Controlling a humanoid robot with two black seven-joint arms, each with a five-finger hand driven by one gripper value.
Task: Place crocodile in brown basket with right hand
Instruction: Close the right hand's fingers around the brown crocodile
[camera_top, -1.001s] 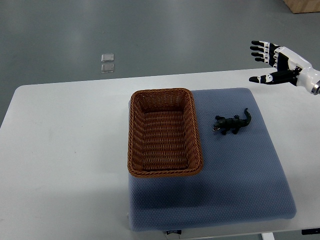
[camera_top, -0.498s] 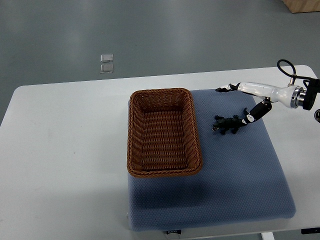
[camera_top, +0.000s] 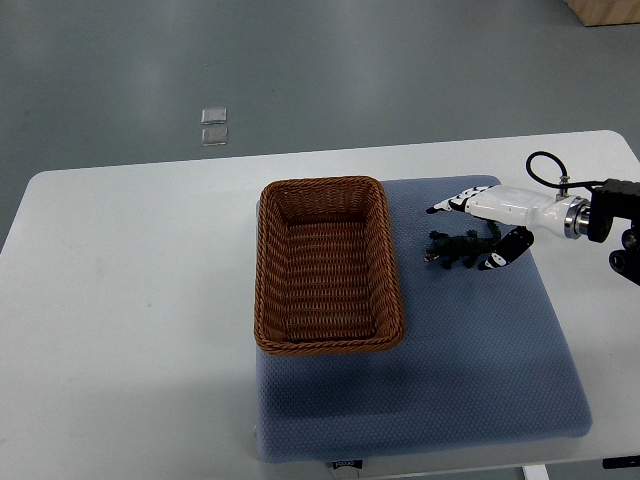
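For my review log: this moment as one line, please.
stage: pre-grasp | right hand: open, straddling crocodile | crocodile: on pad | basket: empty

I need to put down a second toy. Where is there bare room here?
The pad's near part, nearer the camera than the basket and crocodile, is bare. The table left of the basket is bare too. It is crowded right of the basket, where the right hand is at the crocodile.

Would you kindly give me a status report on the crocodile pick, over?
Right hand open, straddling crocodile at tail end; left hand out of view. Crocodile on blue pad, right of brown basket. Nothing between them.
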